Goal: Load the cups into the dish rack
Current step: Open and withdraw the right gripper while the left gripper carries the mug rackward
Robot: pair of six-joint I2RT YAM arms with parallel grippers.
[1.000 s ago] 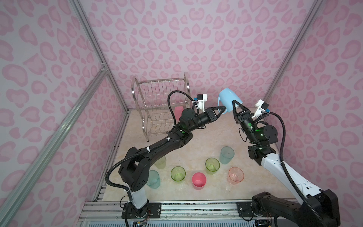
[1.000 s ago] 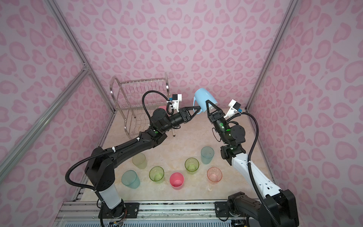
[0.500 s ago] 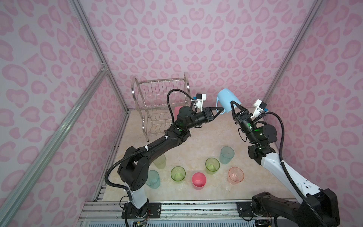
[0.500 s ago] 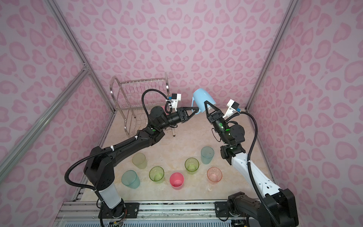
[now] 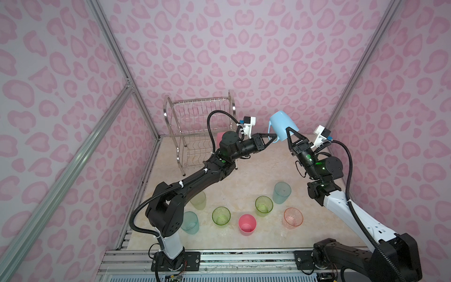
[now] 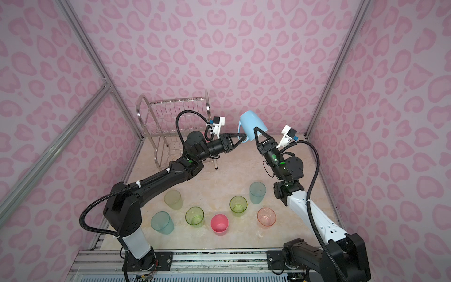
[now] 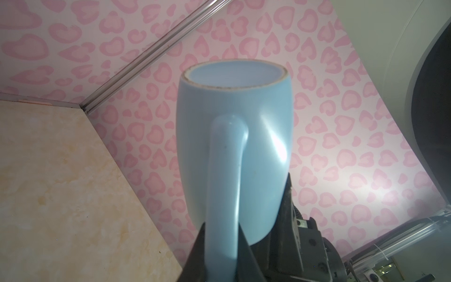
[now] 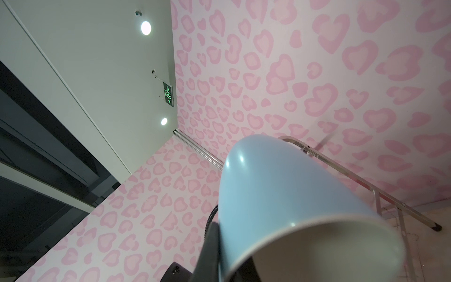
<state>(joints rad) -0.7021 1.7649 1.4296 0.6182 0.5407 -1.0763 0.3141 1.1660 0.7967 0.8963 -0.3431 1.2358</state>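
Left tool [image 5: 270, 138] pinches the handle of the light-blue mug [image 5: 279, 127]; whether the right tool [image 5: 290, 130] grips the rim is unclear, so it should release fully before the mug swings to the dish rack [image 5: 197, 117] at nine o'clock.

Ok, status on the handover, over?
Left gripper shut on light-blue handled mug, by the handle. Right gripper astride its rim, grip unclear. Mug aloft, mouth tilted down. Chrome wire dish rack behind left arm.
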